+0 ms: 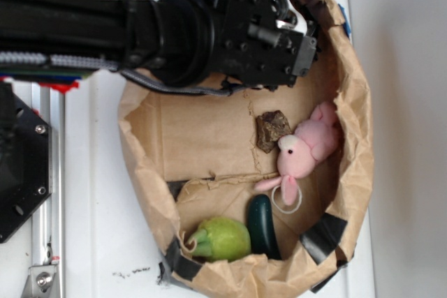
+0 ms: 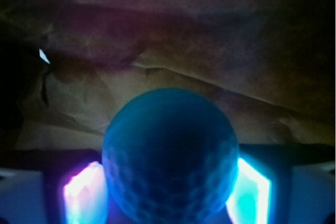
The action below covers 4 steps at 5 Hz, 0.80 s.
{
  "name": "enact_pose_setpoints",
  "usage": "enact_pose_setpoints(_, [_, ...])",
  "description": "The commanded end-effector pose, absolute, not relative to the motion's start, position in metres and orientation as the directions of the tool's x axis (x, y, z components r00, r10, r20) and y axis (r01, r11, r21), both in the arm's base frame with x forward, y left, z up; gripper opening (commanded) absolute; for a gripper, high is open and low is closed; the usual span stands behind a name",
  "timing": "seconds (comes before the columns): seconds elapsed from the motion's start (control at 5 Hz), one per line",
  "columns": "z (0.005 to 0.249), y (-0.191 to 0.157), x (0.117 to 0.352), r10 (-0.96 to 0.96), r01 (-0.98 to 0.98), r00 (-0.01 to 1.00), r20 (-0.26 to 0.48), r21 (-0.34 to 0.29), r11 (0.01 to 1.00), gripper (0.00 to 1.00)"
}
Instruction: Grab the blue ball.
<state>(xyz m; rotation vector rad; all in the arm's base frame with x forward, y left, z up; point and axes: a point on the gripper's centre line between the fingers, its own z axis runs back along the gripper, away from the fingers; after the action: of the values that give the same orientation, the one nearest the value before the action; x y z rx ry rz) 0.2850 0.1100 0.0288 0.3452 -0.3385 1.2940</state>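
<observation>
At the bag's (image 1: pixel 143 151) top edge, the ball (image 2: pixel 170 156) is seen clamped between the gripper's (image 2: pixel 168 190) fingers (image 2: pixel 84 195). Being round, it could be squeezed out if the bag wall is brushed on lifting.

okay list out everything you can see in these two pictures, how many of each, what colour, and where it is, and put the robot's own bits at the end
blue ball: one, teal-blue, dimpled; fills the lower middle of the wrist view between the two pads; hidden in the exterior view
paper bag: one, brown, torn open and lying on the white surface, holding the other things
pink plush: one, pink, right side of the bag
brown lump: one, dark brown, just left of the plush
white ring: one, white, below the plush
dark green oval object: one, lower part of the bag
green fruit: one, light green, left of the oval
black tape: several strips on the bag's lower edge
gripper: one, black, jaws on either side of the ball, at the bag's top
</observation>
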Motion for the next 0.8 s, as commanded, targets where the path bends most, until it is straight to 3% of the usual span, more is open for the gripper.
enact_pose_setpoints(0.0, [0.044, 0.116, 0.283, 0.869, -0.974, 0.209, 0.449, 0.017, 0.225, 0.00])
enact_pose_setpoints(0.2, [0.047, 0.116, 0.286, 0.869, -0.969, 0.226, 0.441, 0.014, 0.245, 0.00])
enact_pose_setpoints(0.6, [0.082, 0.062, 0.291, 0.748, -0.785, 0.548, 0.373, -0.079, 0.615, 0.00])
